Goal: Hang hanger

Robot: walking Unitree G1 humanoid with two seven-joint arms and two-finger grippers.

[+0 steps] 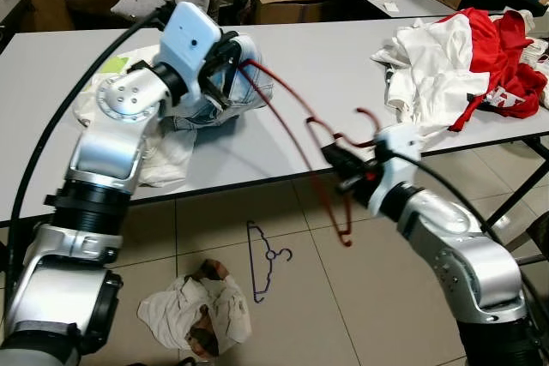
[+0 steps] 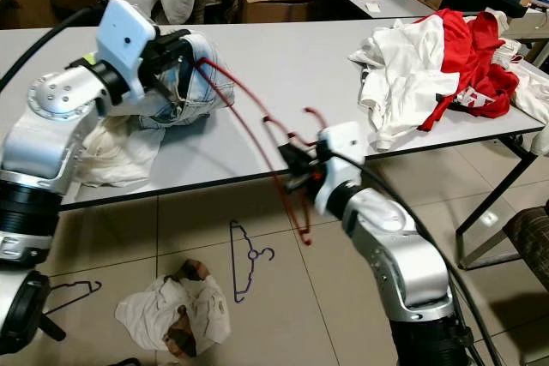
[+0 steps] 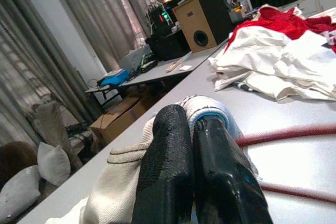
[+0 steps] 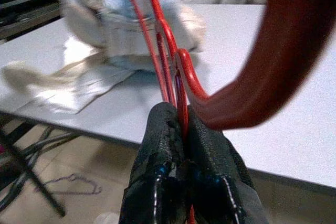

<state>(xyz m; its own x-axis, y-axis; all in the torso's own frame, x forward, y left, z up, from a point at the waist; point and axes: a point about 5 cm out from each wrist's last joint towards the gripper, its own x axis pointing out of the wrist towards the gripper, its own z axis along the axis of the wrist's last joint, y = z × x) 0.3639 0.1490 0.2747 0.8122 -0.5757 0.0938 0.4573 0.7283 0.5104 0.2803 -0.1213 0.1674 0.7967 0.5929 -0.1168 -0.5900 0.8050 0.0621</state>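
Red wire is pinched tight in my right gripper, black fingers closed on the red hanger near its hook, off the near edge of the white table, the frame running up toward my left arm. My left gripper is closed over the pale denim garment on the table, where the hanger's far end reaches. Beyond, a red-and-white clothes pile lies on the table; a purple hanger and crumpled cloth lie on the floor.
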